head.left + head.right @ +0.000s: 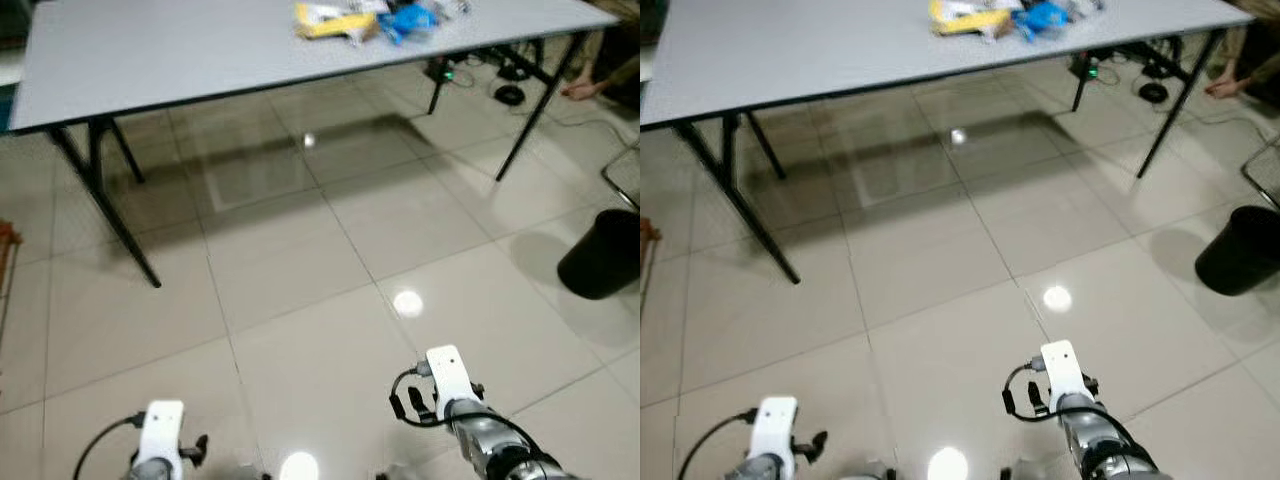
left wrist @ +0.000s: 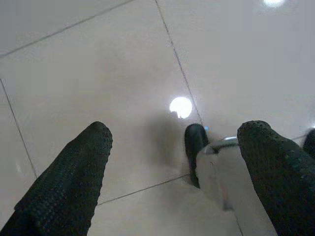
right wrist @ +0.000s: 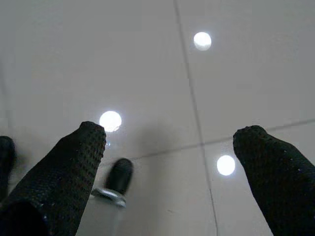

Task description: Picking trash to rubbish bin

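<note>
1. Currently the left gripper hangs low over the tiled floor with its two black fingers spread wide and nothing between them. From here the risk is small, but an arm that swings while the robot walks could hit the near table leg, which leans outward into the path.

2. Further ahead stands the grey folding table. The trash, a small heap of yellow, white and blue wrappers, lies close to its near edge, right of the middle, well apart from both grippers. The robot will probably need to come close, and a reach from here may fall short. The exact number of pieces is hard to tell, because the heap is cut by the upper edge of the head views.

3. The wrappers look thin and light. A wide pinch could push them along the smooth top instead of catching them, or take only one and let the others slide off the edge.

4. The right gripper is also spread wide and holds nothing, low over the floor.

5. Under the far right end of the table lie cables, which could catch a foot.

6. At the right edge stands the black rubbish bin, on the floor and well apart from the trash. A loose hold may drop a wrapper on the way.
</note>
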Motion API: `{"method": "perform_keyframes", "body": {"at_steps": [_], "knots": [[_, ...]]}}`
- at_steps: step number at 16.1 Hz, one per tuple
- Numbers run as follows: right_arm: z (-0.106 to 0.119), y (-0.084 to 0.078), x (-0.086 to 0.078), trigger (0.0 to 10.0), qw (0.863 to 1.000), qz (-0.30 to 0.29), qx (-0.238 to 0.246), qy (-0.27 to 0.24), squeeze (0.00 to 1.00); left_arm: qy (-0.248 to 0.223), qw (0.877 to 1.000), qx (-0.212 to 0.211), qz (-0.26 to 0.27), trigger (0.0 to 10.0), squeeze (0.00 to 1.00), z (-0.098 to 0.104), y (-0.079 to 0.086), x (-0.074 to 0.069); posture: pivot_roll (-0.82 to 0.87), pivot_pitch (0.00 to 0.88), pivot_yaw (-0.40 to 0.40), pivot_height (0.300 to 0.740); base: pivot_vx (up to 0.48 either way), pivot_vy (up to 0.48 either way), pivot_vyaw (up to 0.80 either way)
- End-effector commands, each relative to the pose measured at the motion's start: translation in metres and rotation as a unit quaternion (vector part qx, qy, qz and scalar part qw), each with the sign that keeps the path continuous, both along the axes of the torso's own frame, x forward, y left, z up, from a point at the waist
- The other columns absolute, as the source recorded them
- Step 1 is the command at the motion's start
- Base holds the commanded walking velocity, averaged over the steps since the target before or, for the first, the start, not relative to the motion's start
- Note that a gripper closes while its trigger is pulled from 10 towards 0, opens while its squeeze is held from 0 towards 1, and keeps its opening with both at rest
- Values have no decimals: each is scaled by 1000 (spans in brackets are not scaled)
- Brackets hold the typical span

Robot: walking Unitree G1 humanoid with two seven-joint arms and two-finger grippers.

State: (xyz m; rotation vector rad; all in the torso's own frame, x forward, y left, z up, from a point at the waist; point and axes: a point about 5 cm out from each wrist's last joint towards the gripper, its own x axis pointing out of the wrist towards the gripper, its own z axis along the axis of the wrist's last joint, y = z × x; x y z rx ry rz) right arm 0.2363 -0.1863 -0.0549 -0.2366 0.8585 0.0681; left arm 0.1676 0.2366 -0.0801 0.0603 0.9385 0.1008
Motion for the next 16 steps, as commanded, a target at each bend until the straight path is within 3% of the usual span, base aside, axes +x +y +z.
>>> {"method": "perform_keyframes", "body": {"at_steps": [1,5,14,16], "knots": [[-2,-8,-5,10000,1000,-5,-9,9,0,9,1000,-6,-4,10000,0,-3,-7,-3,15,131,10,740,0,-428,0],[-3,-10,-6,10000,1000,-4,-14,11,0,9,1000,-6,-6,10000,0,-4,-9,-4,15,131,10,740,0,-422,0],[0,-5,-2,10000,1000,-2,-5,-1,0,-10,1000,-15,2,10000,0,-1,-9,1,8,131,9,740,0,0,0],[3,-5,3,10000,1000,-8,2,-17,0,-43,999,-20,16,10000,0,5,-8,11,8,135,10,740,0,0,0]]}}
